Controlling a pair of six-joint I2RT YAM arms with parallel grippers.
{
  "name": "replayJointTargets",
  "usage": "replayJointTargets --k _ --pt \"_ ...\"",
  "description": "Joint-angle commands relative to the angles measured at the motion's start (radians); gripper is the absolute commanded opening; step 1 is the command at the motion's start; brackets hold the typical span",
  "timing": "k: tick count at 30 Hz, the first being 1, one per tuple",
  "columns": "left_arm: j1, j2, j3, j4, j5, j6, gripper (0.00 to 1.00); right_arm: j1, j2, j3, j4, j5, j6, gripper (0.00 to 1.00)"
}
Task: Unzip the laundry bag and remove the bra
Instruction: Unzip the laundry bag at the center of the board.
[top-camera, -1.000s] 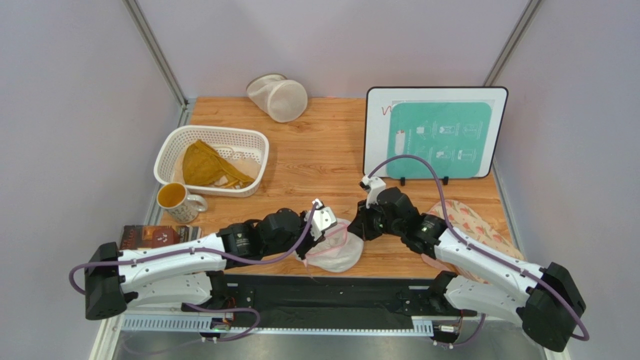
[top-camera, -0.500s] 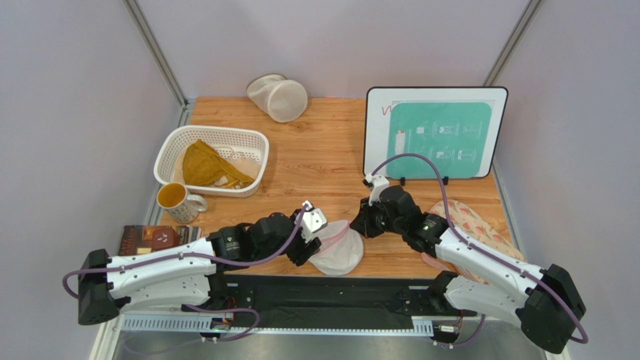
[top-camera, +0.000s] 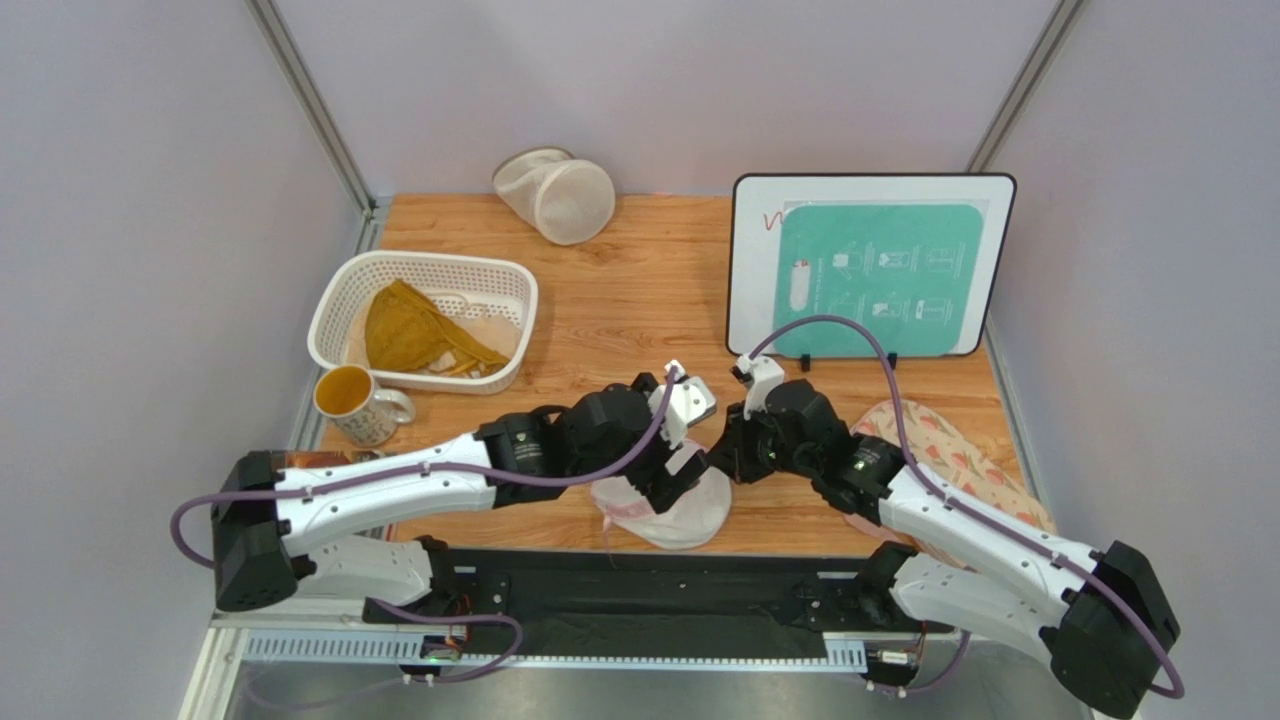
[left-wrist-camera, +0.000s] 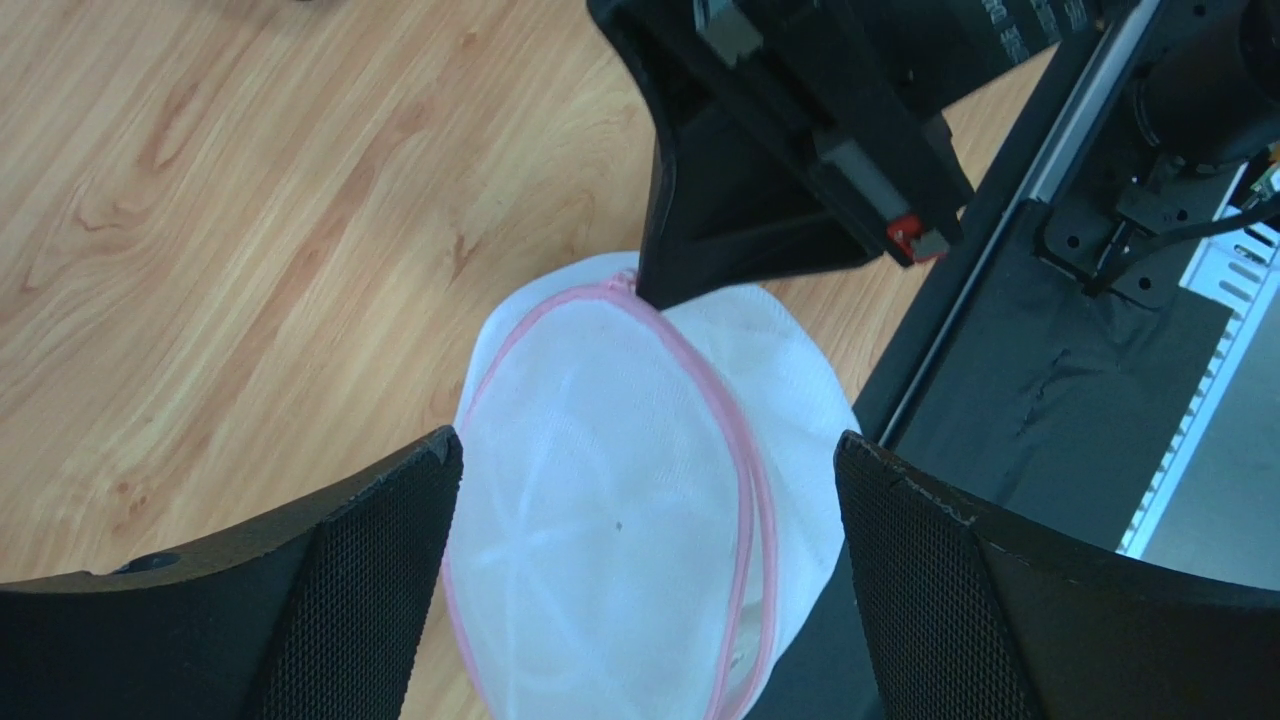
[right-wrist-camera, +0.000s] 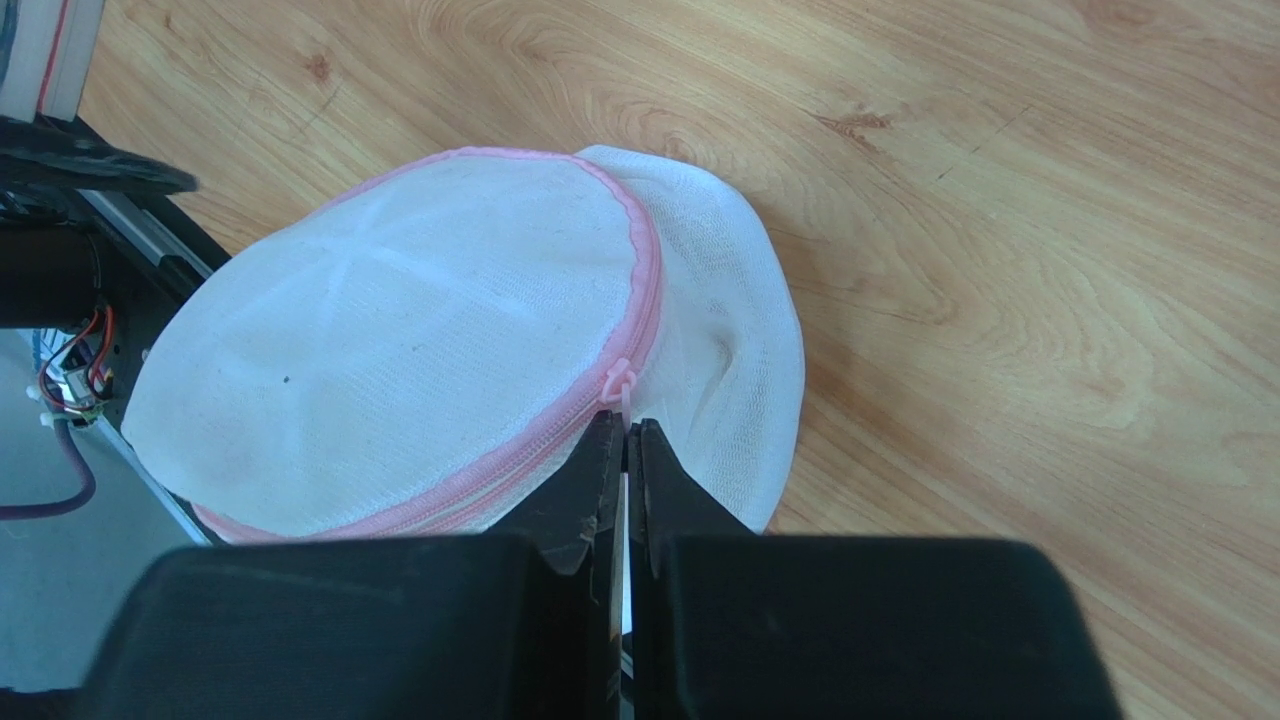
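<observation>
The laundry bag (right-wrist-camera: 406, 345) lies at the near edge of the surface (right-wrist-camera: 977, 225), its pink zip apparently closed and no bra in sight, so I judge nearly everything remains. Only my right wrist view shows the slider (right-wrist-camera: 613, 383), with my right pincer (right-wrist-camera: 625, 450) pressed narrow against it. My left pincer (left-wrist-camera: 643, 450) gapes wide astride the bag

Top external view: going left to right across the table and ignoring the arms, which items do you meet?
white basket → laundry bag → instruction board
</observation>
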Motion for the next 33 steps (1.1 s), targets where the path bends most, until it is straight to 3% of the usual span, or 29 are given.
replayJointTargets --k 1,11,13,16,17,19,20,21,33 --pt "-0.005 0.118 0.087 0.012 0.036 -0.013 0.98 0.007 -0.033 -0.010 0.016 0.012 0.001 0.00" --pt "-0.005 0.222 0.096 0.026 0.001 -0.038 0.98 0.005 -0.047 -0.019 0.016 0.008 -0.004 0.00" --pt "-0.005 0.235 0.090 0.027 -0.011 -0.042 0.94 0.005 -0.049 -0.022 0.016 0.005 -0.002 0.00" --pt "-0.005 0.245 0.084 0.026 -0.019 -0.045 0.55 0.005 -0.055 -0.023 0.016 0.003 -0.001 0.00" --pt "-0.005 0.247 0.082 0.024 -0.022 -0.045 0.35 0.005 -0.057 -0.025 0.018 0.001 0.001 0.00" --pt "-0.005 0.245 0.073 0.024 -0.022 -0.047 0.22 0.007 -0.060 -0.025 0.016 0.000 0.001 0.00" --pt "-0.005 0.244 0.065 0.026 -0.022 -0.047 0.08 0.005 -0.060 -0.022 0.015 0.001 -0.001 0.00" --pt "-0.005 0.238 0.062 0.026 -0.021 -0.039 0.00 0.005 -0.060 -0.022 0.010 0.006 0.001 0.00" --pt "-0.017 0.039 -0.085 0.087 0.031 0.077 0.00 -0.016 -0.029 -0.008 0.001 0.023 -0.021 0.00"
